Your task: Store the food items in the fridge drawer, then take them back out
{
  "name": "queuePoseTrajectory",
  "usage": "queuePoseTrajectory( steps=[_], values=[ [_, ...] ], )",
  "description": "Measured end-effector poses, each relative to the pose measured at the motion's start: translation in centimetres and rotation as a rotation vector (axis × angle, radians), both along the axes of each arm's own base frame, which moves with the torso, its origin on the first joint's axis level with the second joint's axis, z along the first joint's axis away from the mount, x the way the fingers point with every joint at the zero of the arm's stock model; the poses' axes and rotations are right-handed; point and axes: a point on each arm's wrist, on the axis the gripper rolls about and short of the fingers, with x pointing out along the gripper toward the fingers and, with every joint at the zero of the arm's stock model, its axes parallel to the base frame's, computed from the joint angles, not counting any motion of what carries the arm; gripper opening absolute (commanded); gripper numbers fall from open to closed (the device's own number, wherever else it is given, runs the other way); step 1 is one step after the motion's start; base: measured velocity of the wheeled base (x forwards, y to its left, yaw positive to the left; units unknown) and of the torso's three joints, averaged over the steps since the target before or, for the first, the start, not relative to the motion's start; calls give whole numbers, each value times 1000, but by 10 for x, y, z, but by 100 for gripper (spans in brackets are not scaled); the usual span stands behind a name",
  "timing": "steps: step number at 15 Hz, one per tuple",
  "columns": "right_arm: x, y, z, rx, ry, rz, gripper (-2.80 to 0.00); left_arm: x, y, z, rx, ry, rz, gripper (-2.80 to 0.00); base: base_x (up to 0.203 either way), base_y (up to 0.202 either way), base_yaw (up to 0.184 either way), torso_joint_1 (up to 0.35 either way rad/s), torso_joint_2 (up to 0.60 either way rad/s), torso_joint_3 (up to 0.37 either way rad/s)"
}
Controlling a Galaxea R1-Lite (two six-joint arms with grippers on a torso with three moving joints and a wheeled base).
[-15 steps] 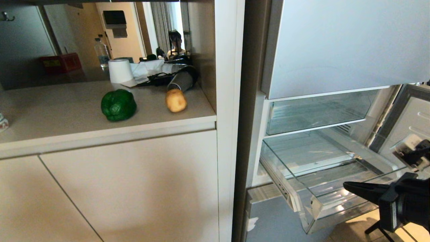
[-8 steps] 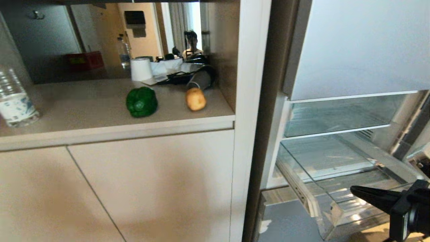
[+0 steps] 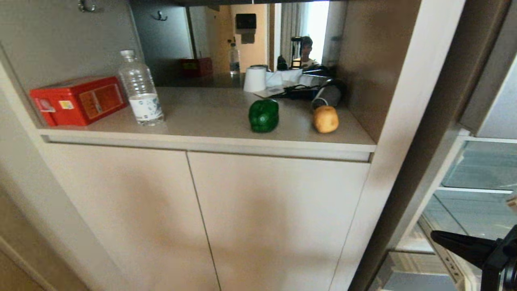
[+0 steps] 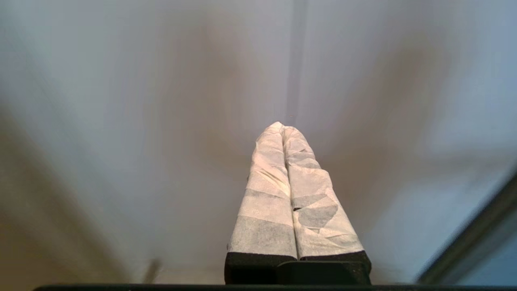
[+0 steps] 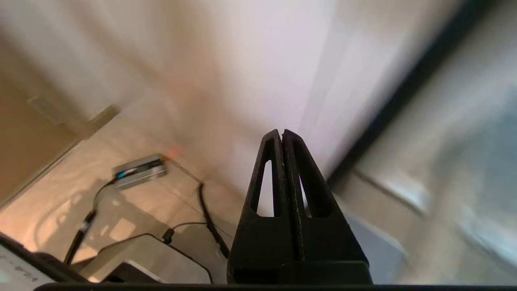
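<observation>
The shiny dark green bumpy bell pepper (image 3: 263,115) is sitting on the flat beige desk (image 3: 210,117), near its front edge. The round tan-yellow potato (image 3: 325,119) is sitting near it, on the side closer to the fridge, and the two are not touching. Neither one is being held.

Behind them, a white paper roll (image 3: 254,79) is standing by a heap of dark cords and white things. Well apart, at the other end of the desk, a clear plastic water bottle (image 3: 140,89) is standing upright, just beside a flat red box (image 3: 78,100). Under the desk, the beige cabinet doors (image 3: 202,218) are staying closed.

At the far right, only a small part of the clear plastic fridge drawer (image 3: 464,226) with its white rail is showing, so I cannot tell what is in it.

The black right gripper (image 3: 438,235) is hanging low in front of the fridge, clenched tight and holding nothing. The left gripper (image 4: 284,127), with white tape wrapped on its fingers, is also clenched tight and empty, pointing at a plain pale surface.
</observation>
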Motion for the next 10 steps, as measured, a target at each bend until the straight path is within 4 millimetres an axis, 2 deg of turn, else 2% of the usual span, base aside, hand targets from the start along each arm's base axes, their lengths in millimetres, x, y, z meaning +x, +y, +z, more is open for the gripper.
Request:
queuePoseTrajectory(
  steps=[2,5,8,10],
  values=[
    [-1,0,2,3,-11,10,-280,0,0,0,0,0,0,-280,3,-1,121,4,3,3],
    [8,10,23,30,-60,62,-280,0,0,0,0,0,0,-280,1,0,21,0,-1,2],
    [30,33,44,65,-60,69,-280,0,0,0,0,0,0,-280,0,0,0,0,0,0],
    [47,57,53,80,-57,11,-280,0,0,0,0,0,0,-280,0,0,0,0,0,0]
  ],
)
